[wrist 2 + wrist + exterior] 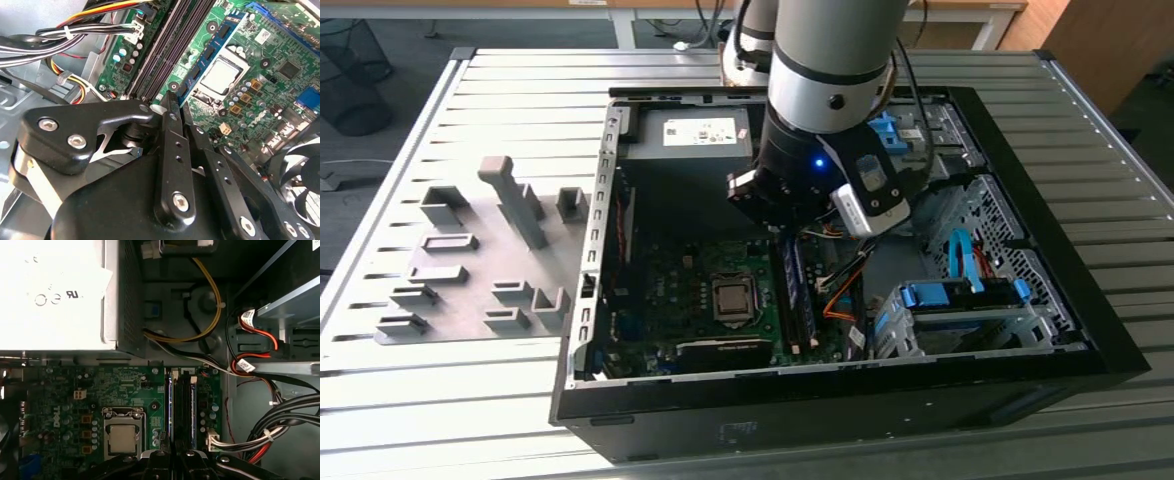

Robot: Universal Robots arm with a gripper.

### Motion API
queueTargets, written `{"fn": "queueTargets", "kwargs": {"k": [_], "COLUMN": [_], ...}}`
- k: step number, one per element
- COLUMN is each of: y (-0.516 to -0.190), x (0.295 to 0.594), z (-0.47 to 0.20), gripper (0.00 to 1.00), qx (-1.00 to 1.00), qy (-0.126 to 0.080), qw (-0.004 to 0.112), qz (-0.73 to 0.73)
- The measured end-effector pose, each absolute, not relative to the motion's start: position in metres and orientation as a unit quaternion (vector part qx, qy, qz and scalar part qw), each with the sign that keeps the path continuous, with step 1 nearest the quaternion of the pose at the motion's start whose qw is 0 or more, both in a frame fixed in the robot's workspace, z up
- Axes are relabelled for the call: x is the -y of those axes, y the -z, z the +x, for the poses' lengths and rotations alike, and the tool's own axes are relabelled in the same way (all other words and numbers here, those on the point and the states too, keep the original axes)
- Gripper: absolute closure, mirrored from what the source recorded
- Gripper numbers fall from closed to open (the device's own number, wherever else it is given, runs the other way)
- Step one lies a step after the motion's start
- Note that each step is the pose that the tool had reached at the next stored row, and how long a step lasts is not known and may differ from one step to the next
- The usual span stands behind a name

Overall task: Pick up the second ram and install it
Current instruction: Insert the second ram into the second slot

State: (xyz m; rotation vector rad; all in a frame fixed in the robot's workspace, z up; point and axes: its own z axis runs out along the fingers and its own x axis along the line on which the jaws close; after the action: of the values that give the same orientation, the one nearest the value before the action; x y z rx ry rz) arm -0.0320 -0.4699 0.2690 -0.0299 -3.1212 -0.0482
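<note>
The second ram is a long blue-teal stick with dark chips. It is held in my gripper above the memory slots and also shows in the first wrist view and the exterior view. My gripper hangs inside the open computer case, its black fingers closed on the end of the stick. The tips sit right at the near end of the stick. In the exterior view the gripper is just above the slots' far end.
The processor sits beside the slots, and a darker stick stands two slots over. Cable bundles run along the other side. The power supply is at the case's back. Gray holder blocks stand on the exterior view's left.
</note>
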Motion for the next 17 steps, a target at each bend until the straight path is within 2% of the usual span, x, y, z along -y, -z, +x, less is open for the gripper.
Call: {"fn": "queueTargets", "kwargs": {"k": [17], "y": [-0.2615], "x": [0.473], "z": [-0.0319], "gripper": [0.85], "qx": [1.0], "qy": [0.015], "qw": [0.01], "qz": [-0.01]}}
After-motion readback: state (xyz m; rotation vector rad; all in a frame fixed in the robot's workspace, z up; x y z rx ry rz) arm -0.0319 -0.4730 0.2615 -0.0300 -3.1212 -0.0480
